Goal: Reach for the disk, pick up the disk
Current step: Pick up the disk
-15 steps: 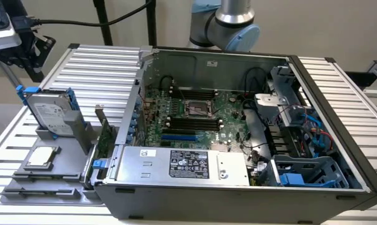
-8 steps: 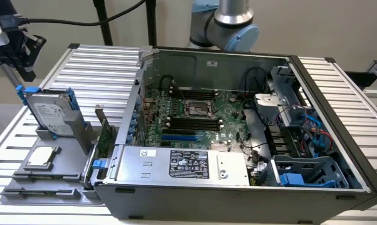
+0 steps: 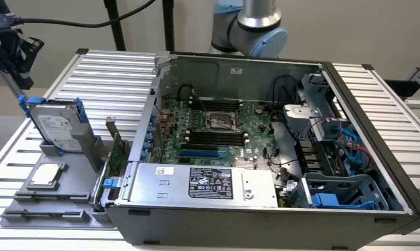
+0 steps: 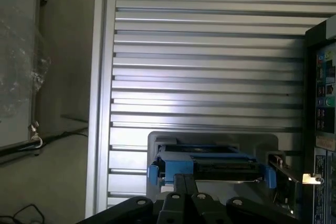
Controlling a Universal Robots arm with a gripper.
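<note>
The disk (image 3: pixel 53 124) stands upright on its edge in a grey holder (image 3: pixel 65 148) on the slatted tabletop (image 3: pixel 105 73), at about nine o'clock in the exterior view. Its white label faces the camera and its blue rails run up both sides. The gripper (image 3: pixel 18 78) hangs at about ten o'clock. It is above the disk's top corner and close to it, with a gap between them. In the wrist view the gripper (image 4: pixel 185 178) looks down on the disk (image 4: pixel 210 162), which shows edge-on with a blue rail end at each side. The jaws look pressed together and hold nothing.

A small square CPU chip (image 3: pixel 47 175) lies flat on a grey tray (image 3: pixel 36 214) at about eight o'clock, below the disk. Beside the holder toward three o'clock sits the open computer case (image 3: pixel 363 157), with its motherboard (image 3: pixel 217 125) exposed. A silver box with a black label (image 3: pixel 210 183) lies along its near edge.
</note>
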